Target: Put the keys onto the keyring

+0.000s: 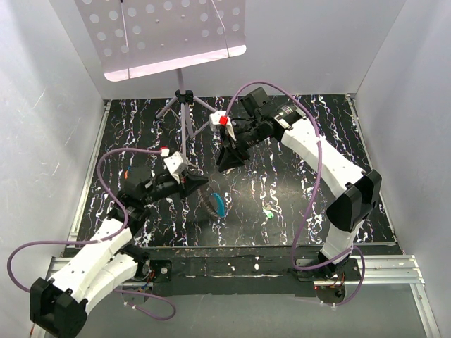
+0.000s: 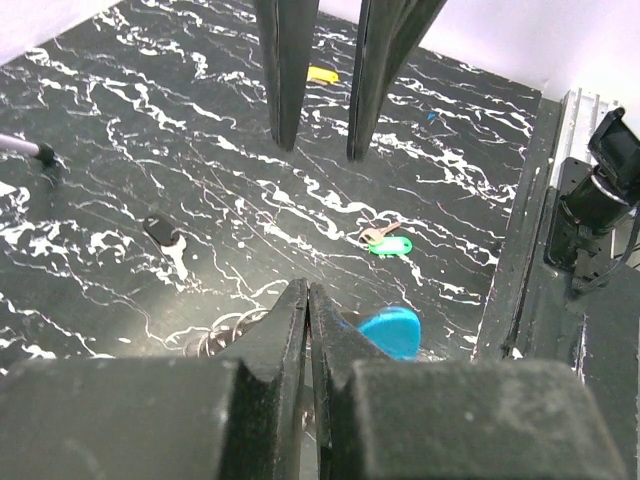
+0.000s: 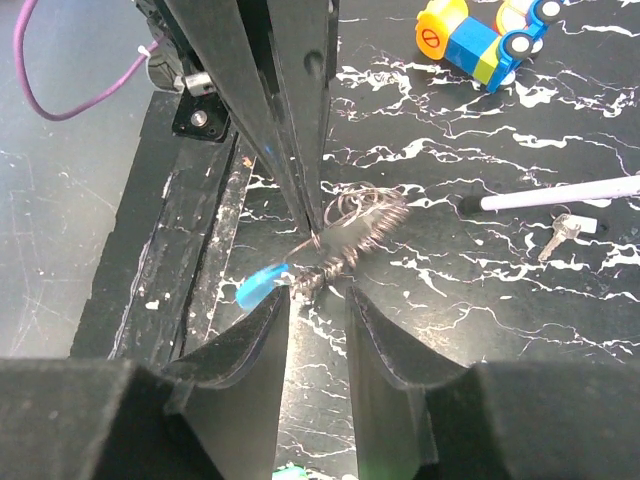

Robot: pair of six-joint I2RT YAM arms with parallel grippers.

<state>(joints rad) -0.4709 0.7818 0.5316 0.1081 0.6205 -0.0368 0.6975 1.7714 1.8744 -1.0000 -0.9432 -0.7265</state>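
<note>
From above, the left gripper [image 1: 202,191] has its jaws shut tight on the keyring [image 1: 211,204]. The ring's light-blue tag [image 1: 220,205] sticks out beside it. The right gripper [image 1: 229,160] hangs just past the ring, on the far side, near the purple tripod stand [image 1: 184,98]. The green key [image 1: 270,213] lies by itself on the black table [image 1: 296,120]. It is to the right of the ring and not touching it.

The left wrist camera shows the left jaws pressed together, with the blue tag right next to them. The right gripper's two fingers hang down with a gap between them and nothing in it. The green key lies flat past the tag. A dark-headed key [image 2: 160,229] lies off to the side, and a small yellow thing [image 2: 322,74] sits far back.

The right wrist camera shows the right jaws apart and holding nothing. The left fingers pinch the wire ring just in front of them. A toy car [image 3: 480,35] and a small silver key [image 3: 560,235] lie farther off.

The next job looks like gripping the keyring with the right gripper. The right gripper should move to it and pinch it. The left gripper should hold the ring very steady. The ring is thin, so a slow, careful pinch is best.

No words or labels can be read.
</note>
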